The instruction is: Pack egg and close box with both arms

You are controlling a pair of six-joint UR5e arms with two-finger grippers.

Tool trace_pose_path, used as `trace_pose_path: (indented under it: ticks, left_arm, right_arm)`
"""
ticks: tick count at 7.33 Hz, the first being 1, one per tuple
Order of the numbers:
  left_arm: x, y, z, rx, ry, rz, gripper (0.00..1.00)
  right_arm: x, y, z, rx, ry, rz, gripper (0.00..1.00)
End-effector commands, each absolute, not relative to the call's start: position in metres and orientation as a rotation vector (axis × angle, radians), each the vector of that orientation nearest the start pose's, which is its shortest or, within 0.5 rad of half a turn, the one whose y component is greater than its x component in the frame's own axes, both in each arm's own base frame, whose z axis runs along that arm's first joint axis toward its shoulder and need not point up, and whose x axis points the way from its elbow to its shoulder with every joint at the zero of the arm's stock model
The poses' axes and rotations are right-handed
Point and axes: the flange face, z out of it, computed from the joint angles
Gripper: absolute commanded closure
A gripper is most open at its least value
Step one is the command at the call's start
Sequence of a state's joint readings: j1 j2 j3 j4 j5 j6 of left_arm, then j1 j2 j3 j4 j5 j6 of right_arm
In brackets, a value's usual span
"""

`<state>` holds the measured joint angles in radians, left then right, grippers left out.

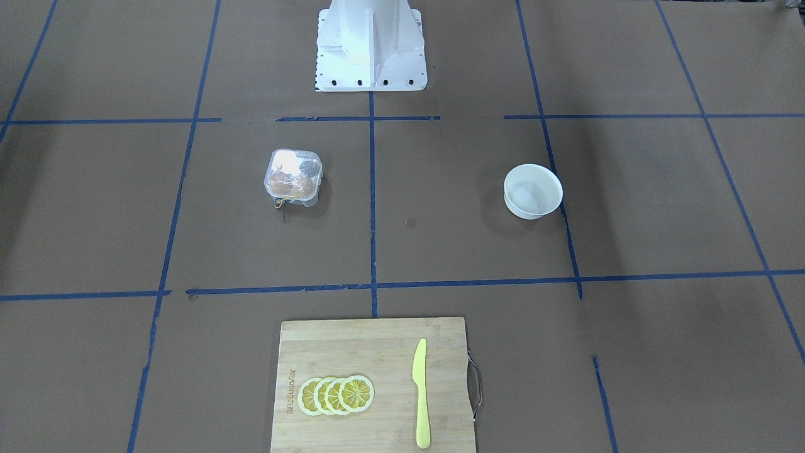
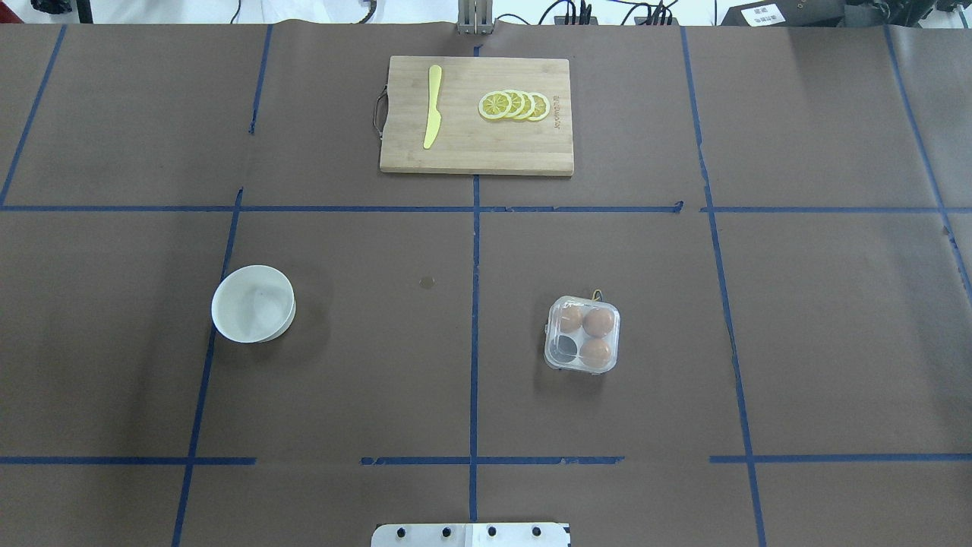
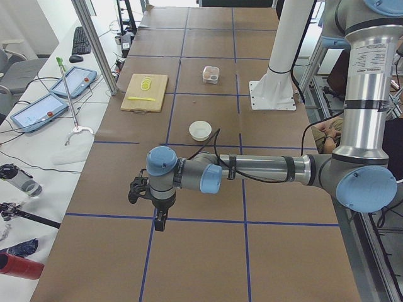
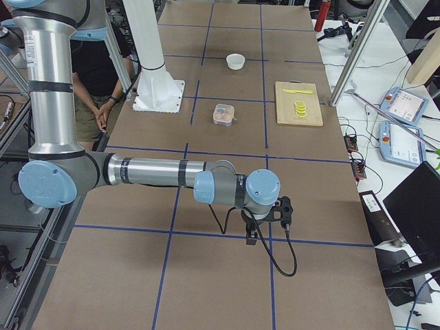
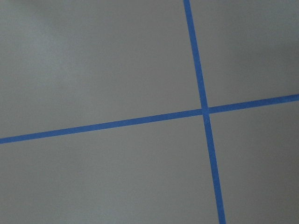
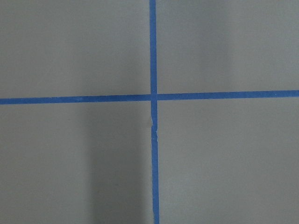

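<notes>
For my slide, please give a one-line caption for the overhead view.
Clear box with three eggs, empty white bowl, and cutting board with lemon slices.

**Broad lanes btwn a few low obstacles**

Seen from behind the robot: bowl sits left and box right of centre, well apart, w/ a wide strip of bare table btwn them. Cutting board w/ knife & lemon slices lies far, centre, well apart from both. White pedestal stands near, centre, the one tall obstacle. Left arm reaches low over the table's left end and right arm over its right end, each well apart from bowl, box & board.
</notes>
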<state>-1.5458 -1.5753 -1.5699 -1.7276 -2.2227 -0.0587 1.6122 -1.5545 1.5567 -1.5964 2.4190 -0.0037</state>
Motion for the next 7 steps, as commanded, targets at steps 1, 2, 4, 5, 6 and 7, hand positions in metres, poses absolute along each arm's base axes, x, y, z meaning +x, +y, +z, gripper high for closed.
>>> trace_pose_path:
  ticks: [1, 2, 4, 5, 6, 7]
  left_arm:
    - [-0.060, -0.507, 0.648, 0.128, 0.657, 0.016, 0.00]
    - [-0.060, -0.507, 0.646, 0.131, 0.657, 0.016, 0.00]
    - [-0.059, -0.509, 0.637, 0.148, 0.675, 0.026, 0.00]
    - [-0.056, -0.510, 0.631, 0.158, 0.715, 0.037, 0.00]
    - [-0.053, -0.512, 0.624, 0.180, 0.737, 0.050, 0.00]
    - [-0.053, -0.512, 0.623, 0.183, 0.737, 0.054, 0.00]
  right_arm:
    - [0.080, -0.496, 0.657, 0.006, -0.836, 0.072, 0.00]
    - [0.080, -0.496, 0.657, 0.005, -0.836, 0.075, 0.00]
    - [0.080, -0.496, 0.657, 0.005, -0.836, 0.075, 0.00]
    - [0.080, -0.497, 0.656, 0.008, -0.836, 0.076, 0.00]
    - [0.080, -0.497, 0.656, 0.008, -0.836, 0.076, 0.00]
    - [0.080, -0.497, 0.656, 0.009, -0.836, 0.074, 0.00]
